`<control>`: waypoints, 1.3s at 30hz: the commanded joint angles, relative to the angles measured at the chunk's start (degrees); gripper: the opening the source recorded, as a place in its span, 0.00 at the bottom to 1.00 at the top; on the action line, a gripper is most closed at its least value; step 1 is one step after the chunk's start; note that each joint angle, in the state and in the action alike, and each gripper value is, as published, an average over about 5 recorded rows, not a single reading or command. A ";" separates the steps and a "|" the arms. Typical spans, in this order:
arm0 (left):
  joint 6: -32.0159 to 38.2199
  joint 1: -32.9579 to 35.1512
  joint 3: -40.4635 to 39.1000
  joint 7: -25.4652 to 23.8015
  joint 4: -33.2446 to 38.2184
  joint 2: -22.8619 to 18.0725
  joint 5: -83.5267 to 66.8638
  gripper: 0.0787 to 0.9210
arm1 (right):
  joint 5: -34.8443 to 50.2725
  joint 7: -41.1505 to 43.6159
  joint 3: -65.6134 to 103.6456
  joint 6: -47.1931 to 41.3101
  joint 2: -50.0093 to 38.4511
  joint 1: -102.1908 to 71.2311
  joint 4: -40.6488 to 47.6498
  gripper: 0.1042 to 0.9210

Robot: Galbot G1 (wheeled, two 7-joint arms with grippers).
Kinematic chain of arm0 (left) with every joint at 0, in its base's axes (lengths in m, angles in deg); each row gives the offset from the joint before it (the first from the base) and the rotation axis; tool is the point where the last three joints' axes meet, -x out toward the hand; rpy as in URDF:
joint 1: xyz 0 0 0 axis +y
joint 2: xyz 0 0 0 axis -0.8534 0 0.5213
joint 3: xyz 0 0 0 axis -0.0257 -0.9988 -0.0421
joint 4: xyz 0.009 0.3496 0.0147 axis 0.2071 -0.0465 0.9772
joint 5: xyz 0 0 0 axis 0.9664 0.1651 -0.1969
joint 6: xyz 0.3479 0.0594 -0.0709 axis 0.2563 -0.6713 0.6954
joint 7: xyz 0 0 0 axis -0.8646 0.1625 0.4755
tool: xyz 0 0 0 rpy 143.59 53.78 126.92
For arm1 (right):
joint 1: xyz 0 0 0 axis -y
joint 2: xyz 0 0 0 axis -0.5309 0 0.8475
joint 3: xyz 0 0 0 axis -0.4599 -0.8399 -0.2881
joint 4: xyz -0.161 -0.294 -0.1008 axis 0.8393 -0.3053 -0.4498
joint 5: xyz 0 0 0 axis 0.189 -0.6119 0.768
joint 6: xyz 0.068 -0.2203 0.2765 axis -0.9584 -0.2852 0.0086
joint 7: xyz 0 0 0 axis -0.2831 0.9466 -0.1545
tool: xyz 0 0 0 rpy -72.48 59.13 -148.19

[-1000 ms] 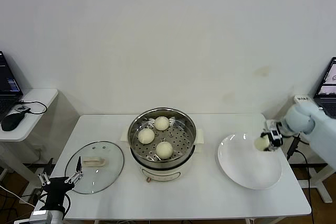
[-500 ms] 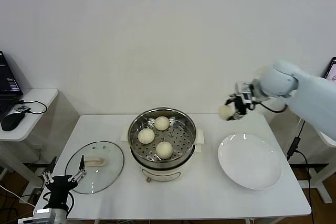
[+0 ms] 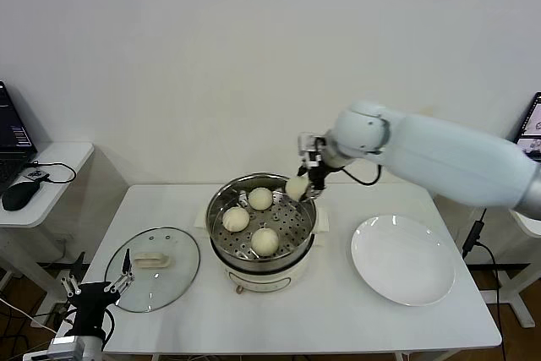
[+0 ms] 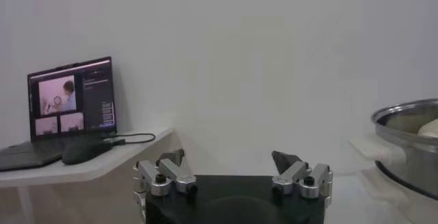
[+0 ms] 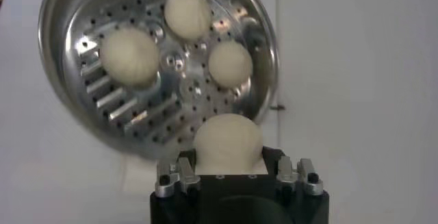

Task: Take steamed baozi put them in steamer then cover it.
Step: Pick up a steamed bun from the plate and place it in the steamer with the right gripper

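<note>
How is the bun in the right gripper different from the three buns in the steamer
The held bun hangs in the right gripper above the steamer rim; the three buns rest on its perforated floor. It is clamped; they lie free. All are round and cream-white.

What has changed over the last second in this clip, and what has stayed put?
The right gripper carried the fourth cream-white dough bun from above the flat white plate, up and across toward the robot's left, to the far right rim of the shiny steel steamer basket. It is still gripped, not released. Three buns in the basket, the glass lid on the table and the left gripper stayed roughly as they were.
</note>
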 commanded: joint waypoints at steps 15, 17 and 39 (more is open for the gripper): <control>0.35 -0.04 0.33 0.06 -0.09 -0.07 0.44 0.88 | -5.33 -1.12 -2.79 -2.98 6.91 -5.92 4.36 0.62; 0.37 -0.02 0.39 0.06 -0.10 -0.09 0.43 0.88 | -5.79 -1.07 -2.67 -2.96 6.76 -6.17 4.44 0.62; 0.16 -0.44 1.18 -0.21 -0.18 0.53 -0.88 0.88 | 0.66 -6.93 10.20 -4.07 -8.99 -6.04 -7.91 0.88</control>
